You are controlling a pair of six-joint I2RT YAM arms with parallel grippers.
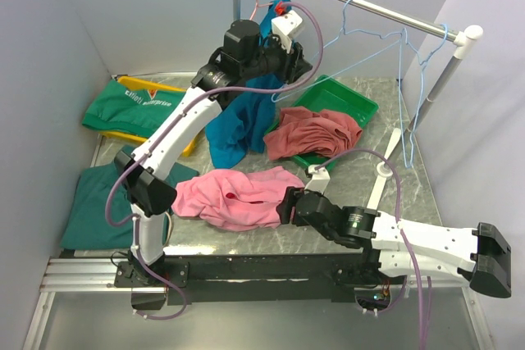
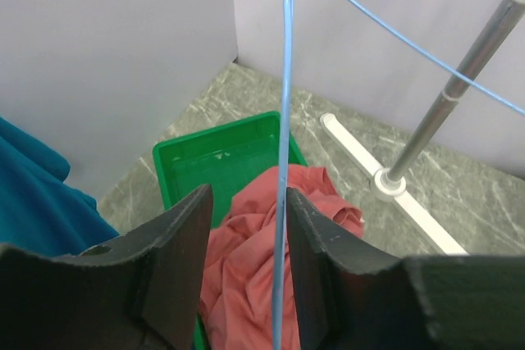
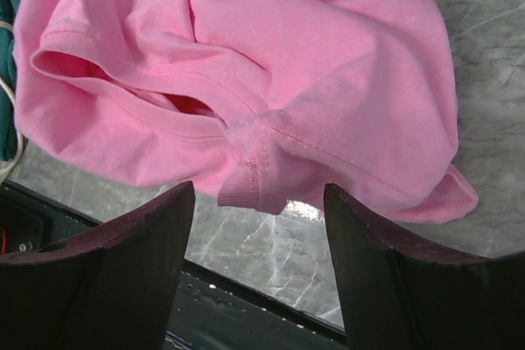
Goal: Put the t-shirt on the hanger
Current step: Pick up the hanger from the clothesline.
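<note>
The bright pink t-shirt (image 1: 238, 194) lies crumpled on the marble table near the front edge. My right gripper (image 1: 289, 202) is low at its right side. In the right wrist view the jaws (image 3: 257, 188) stand open, with the t-shirt (image 3: 312, 63) and a ribbed hem just ahead of the fingertips and nothing between them. My left gripper (image 1: 287, 18) is raised to the rail beside the light-blue hanger (image 1: 344, 18). In the left wrist view the hanger's wire (image 2: 285, 120) runs between the open jaws (image 2: 248, 194), close against the right finger, with a gap on the left.
A green tray (image 1: 361, 108) holds a dusty red garment (image 1: 316, 133). A teal-blue shirt (image 1: 234, 125) hangs under the left arm. The metal rail (image 1: 373, 7) carries more blue hangers (image 1: 418, 79). Green garments (image 1: 131, 104) lie at the left. The rack's white foot (image 1: 385, 170) crosses the right side.
</note>
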